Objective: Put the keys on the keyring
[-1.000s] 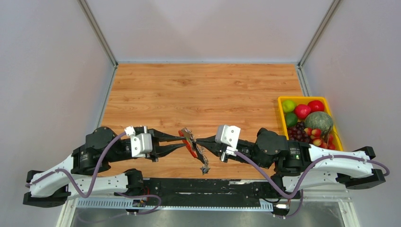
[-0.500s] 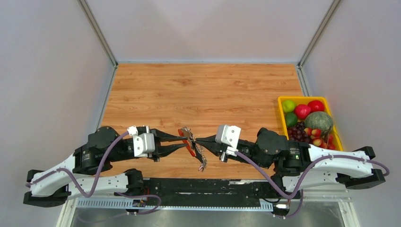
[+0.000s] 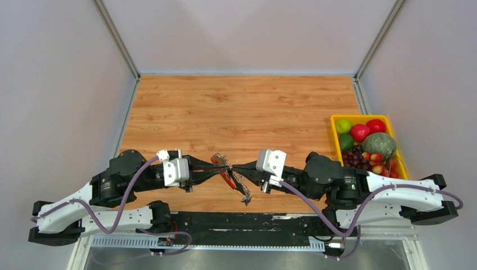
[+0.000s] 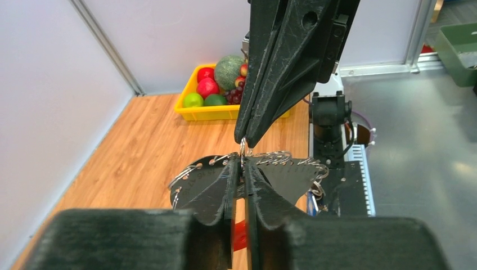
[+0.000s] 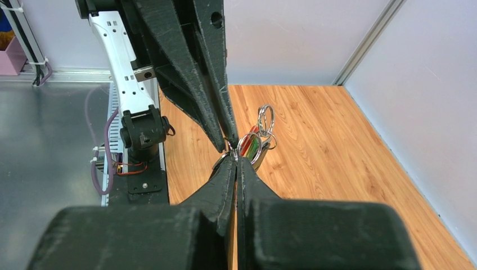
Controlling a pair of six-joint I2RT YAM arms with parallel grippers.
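The right pincer (image 3: 233, 167) and left pincer (image 3: 224, 167) meet tip to tip above the near part of the tabletop (image 3: 242, 112). The right one is pressed together on a small silver ring of the red-looped keyring (image 3: 227, 179) — its chain (image 3: 242, 190) hangs beneath. The left one is narrowed to a slit around that ring — whether it grips, I cannot tell.
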